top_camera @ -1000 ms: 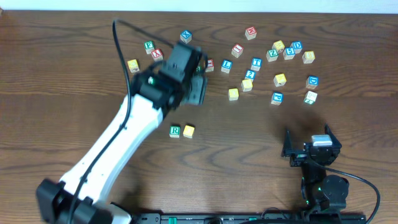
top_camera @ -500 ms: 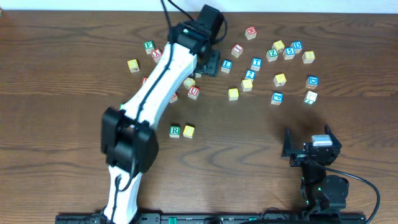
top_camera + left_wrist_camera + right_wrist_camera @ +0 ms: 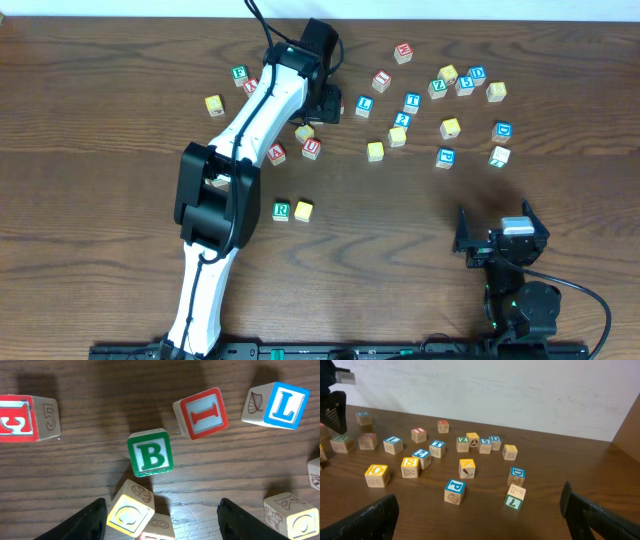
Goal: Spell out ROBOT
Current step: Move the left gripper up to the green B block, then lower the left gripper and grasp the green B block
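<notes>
The left gripper (image 3: pixel 162 522) hangs with its jaws partly apart and nothing between them. Just ahead of its fingertips the B cube (image 3: pixel 150 453) sits flat on the table (image 3: pixel 100 200), green letter up, clear of both fingers. A red I cube (image 3: pixel 201 412) lies near it and a blue L cube (image 3: pixel 280 404) farther off. Closer to the robot, in a bare stretch of dark brown wood grain, the R cube (image 3: pixel 281 210) stands with a yellow cube (image 3: pixel 304 210) just beside it on the right. The blue T cube (image 3: pixel 412 101) sits among the loose cubes scattered across the far half of the table. The right gripper (image 3: pixel 480 525) is held up near the front edge, well apart from every cube, jaws spread wide and empty. Beyond the table's far edge rises a plain pale wall (image 3: pixel 520 390), with a wooden panel (image 3: pixel 632 425) at the right.
</notes>
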Controlling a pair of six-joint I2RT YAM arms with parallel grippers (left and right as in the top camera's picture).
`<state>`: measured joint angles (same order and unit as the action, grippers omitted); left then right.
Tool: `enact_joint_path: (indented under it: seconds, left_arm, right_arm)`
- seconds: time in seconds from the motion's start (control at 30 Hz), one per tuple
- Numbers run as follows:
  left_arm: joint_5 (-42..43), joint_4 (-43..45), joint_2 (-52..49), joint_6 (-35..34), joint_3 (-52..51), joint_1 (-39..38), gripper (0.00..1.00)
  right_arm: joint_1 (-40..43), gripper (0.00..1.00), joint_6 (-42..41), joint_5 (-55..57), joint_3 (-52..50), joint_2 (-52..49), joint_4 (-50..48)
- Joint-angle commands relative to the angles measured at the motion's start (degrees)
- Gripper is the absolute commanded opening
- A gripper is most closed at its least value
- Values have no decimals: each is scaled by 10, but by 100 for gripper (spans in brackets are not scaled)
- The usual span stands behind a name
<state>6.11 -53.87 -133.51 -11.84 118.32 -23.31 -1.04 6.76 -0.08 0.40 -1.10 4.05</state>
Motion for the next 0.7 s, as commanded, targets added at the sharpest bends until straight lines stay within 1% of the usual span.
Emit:
enact_joint_path:
  seconds: [0.0,0.4,0.57,0.67]
  left_arm:
    - [8,2,-2,-4,16,-1,69]
    - [7,26,-40,-2,16,-1,69]
    - [-15,39,-49,-2,16,-1,69]
    - [-17,47,-49,12,16,0,69]
  right_arm:
    - [-1,99,6,-1,-1,1,2]
    - [-1,99,6,-1,-1,1,2]
    - [-1,99,6,-1,-1,1,2]
    - [-1,99,6,-1,-1,1,2]
